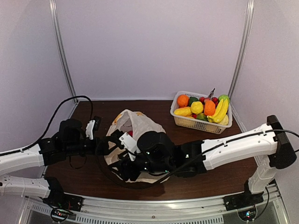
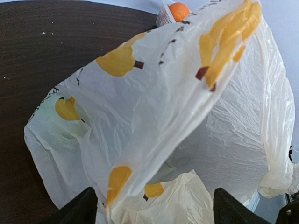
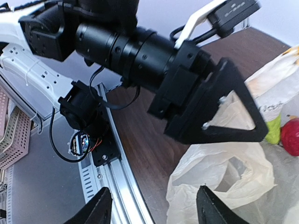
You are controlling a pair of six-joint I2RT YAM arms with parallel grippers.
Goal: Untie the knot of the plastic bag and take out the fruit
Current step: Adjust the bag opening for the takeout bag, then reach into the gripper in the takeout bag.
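Bag (image 1: 140, 122) is sat mid-table, crumpled and partly upright, mouth turned toward the left arm. It is well apart from the basket (image 1: 196, 123) at the far right corner of the table (image 1: 202, 185).

Left gripper (image 2: 154, 212) is held at the bag's left side. Its fingers (image 2: 84, 207) are spread wide, with bag film bunched in the gap between them. No pinch on the film is seen. Yellow-orange marks are seen on the plastic in the left wrist view.

Right gripper (image 3: 152, 210) is placed at the bag's near side, well above the table. Its fingers (image 3: 96, 212) are spread apart, and a loose fold of the bag's edge is seen just past the right-hand tip. Contact cannot be told. From the right wrist view, one finger of the left gripper is seen up against the bag film.

Whether the handles are tied cannot be told; a knot cannot be made out in any view.

A red piece (image 3: 292, 136) and a yellow-green piece (image 3: 273, 129) are seen side by side at the bag's mouth. Other fruit is piled in the basket, a banana bunch (image 1: 221, 111) and an orange (image 1: 182, 100) included.
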